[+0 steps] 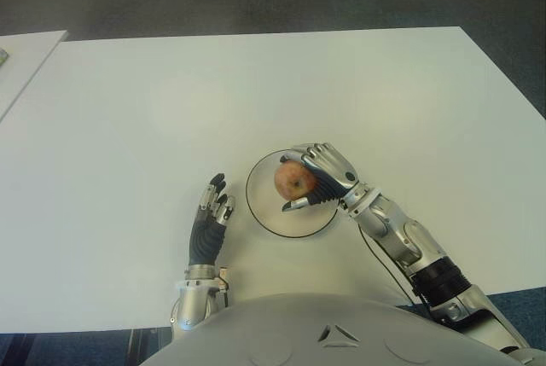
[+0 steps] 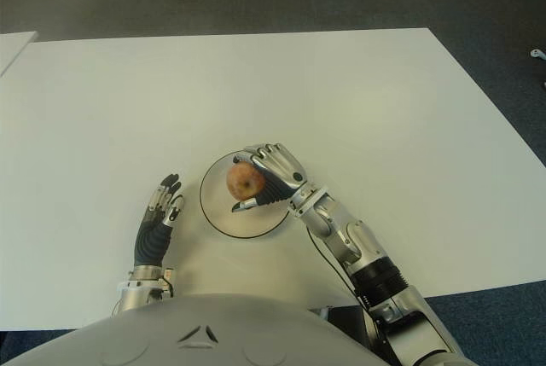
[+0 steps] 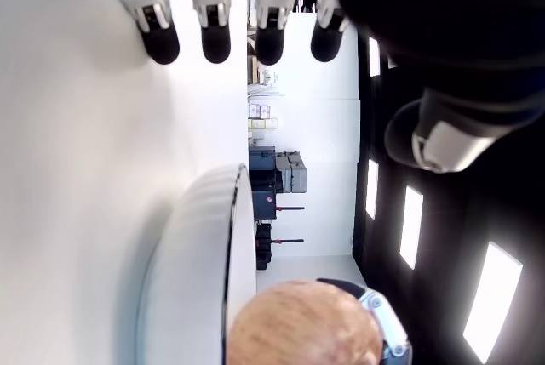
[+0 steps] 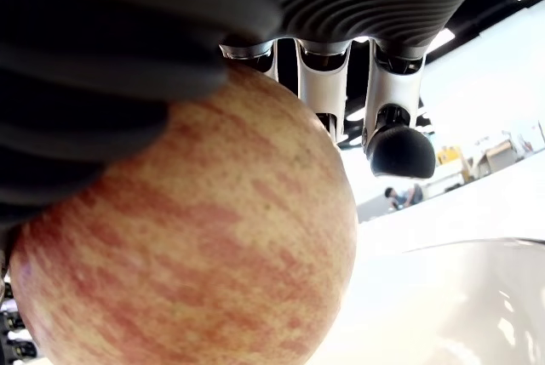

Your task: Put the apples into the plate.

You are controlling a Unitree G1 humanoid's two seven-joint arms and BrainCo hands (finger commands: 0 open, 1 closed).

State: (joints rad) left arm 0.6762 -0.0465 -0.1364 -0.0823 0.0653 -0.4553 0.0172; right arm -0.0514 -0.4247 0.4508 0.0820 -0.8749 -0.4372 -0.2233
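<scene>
Holding apple [image 1: 294,180]: your right hand [image 1: 324,177], fingers [image 4: 392,118] curled round it, thumb underneath, over white plate [image 1: 266,217]. You can't tell whether apple touches plate floor or sits just above. Plate sits on white table [image 1: 341,93], near front edge. Your left hand [image 1: 211,217] shows just left of plate, fingers [image 3: 215,33] stretched out straight, gripping nothing. One apple only in your views.

Red-yellow apple [image 1: 293,180], gripped by the right hand [image 1: 328,175], over white plate [image 1: 266,211].
</scene>
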